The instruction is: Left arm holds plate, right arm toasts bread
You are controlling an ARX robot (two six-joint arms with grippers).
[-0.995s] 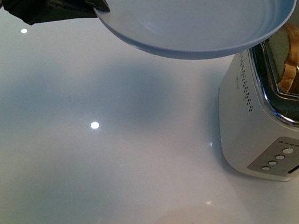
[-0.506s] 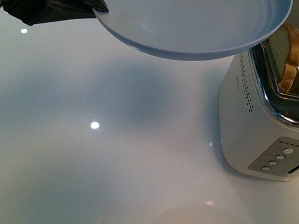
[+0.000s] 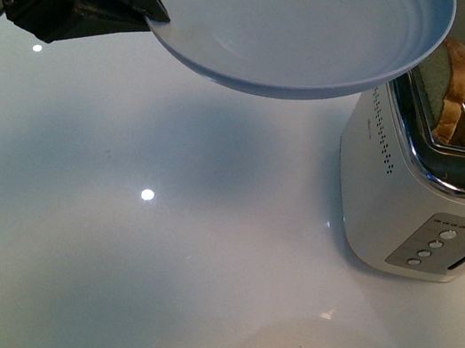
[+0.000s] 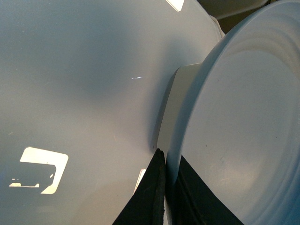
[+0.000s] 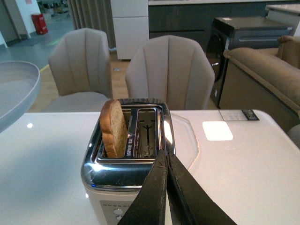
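The white glossy table point(image 3: 154, 259) fills most of the front view, carrying light reflections and the broad soft shadow of the plate above it. In the right wrist view, two beige chairs point(image 5: 168, 70) stand past the table's far edge, with a brown sofa point(image 5: 262, 70) to one side, partly cut off. The pale blue-grey plate point(image 3: 295, 23) hangs in the air over the table, tilted, its far part cut off by the top of the front view. It hides part of the toaster's far left top corner. The white and chrome toaster point(image 3: 409, 196) stands on the table to the right, cut off by the picture's edge, its buttons facing the robot. The bread point(image 3: 451, 86) stands upright in the toaster slot nearer the plate, its rounded top well above the chrome rim; the other slot shows empty. The left claw point(image 3: 158, 9) is black, and most of its body is lost in the dark top left corner. It grips the plate's rim at the side away from the toaster, one finger point(image 4: 154, 192) under the rim and one over it. The right claw point(image 5: 166, 157) has its two fingers pressed together with nothing between them. Its tips are at the toaster's chrome rim beside the empty slot, apart from the bread.
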